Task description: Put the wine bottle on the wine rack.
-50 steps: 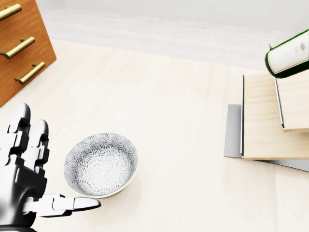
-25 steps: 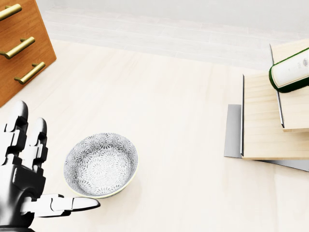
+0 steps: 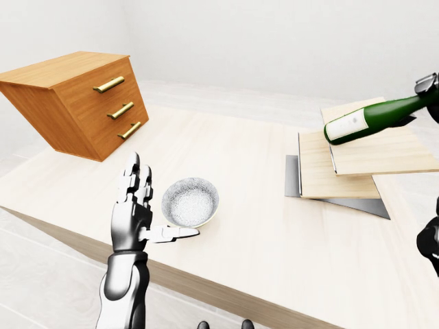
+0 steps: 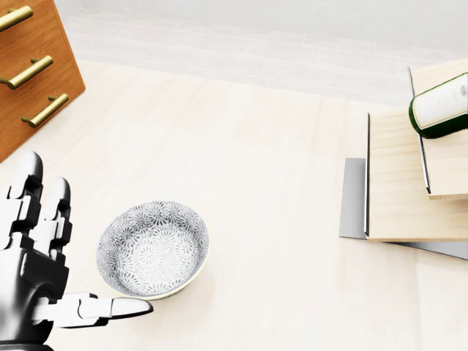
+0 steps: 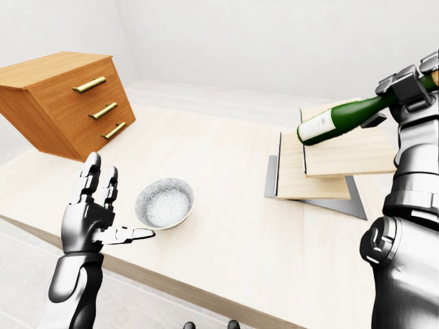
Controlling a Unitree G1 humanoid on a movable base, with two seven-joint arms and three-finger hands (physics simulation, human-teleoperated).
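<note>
A green wine bottle [image 5: 339,118] with a white label lies nearly level in the air, neck toward the right. My right hand [image 5: 409,88] is shut on its neck at the right edge of the right-eye view. The bottle's base end hangs over the wine rack [image 5: 322,164], a stack of stepped pale wooden boards on a grey plate; I cannot tell whether it touches. In the head view only the bottle's base end [image 4: 442,108] shows, above the rack's boards [image 4: 398,190]. My left hand [image 3: 156,204] stands open and upright, holding nothing.
A patterned grey bowl [image 3: 191,202] sits on the pale wooden table [image 3: 254,226] just right of my left hand's thumb. A wooden drawer chest [image 3: 82,103] with brass handles stands at the upper left. The table's near edge runs below the bowl.
In the head view the bottle's base end has moved down and slightly right, closer over the rack's boards. The left hand and bowl have stayed put.
</note>
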